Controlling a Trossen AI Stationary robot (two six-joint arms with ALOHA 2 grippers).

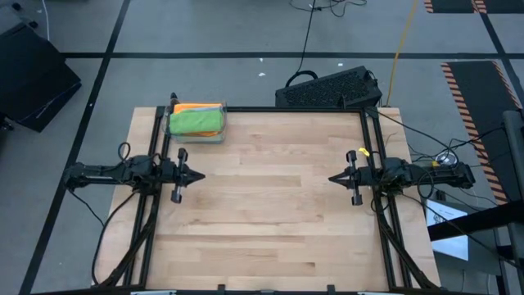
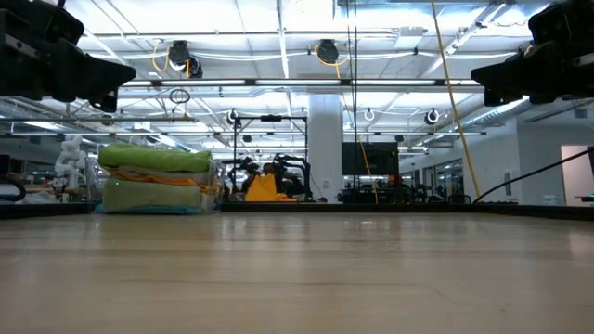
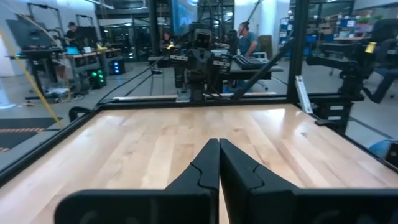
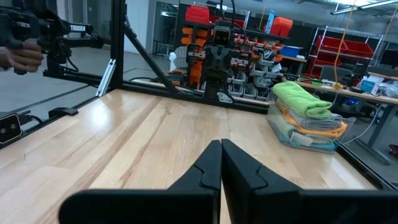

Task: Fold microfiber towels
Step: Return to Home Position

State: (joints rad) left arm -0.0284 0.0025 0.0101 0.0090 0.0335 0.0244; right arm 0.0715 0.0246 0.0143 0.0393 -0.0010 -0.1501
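Observation:
The microfiber towels lie folded in one stack at the table's far left corner, a bright green one on top, orange and pale ones below; the stack sits in a clear plastic bin. My left gripper hovers shut over the table's left side, pointing level toward the right. My right gripper hovers shut over the right side, pointing level toward the left. In each wrist view the fingers meet with nothing between them.
A black case sits beyond the table's far edge. Black frame rails run along the left and right sides. The bare wooden tabletop stretches between the two arms. People stand in the room beyond.

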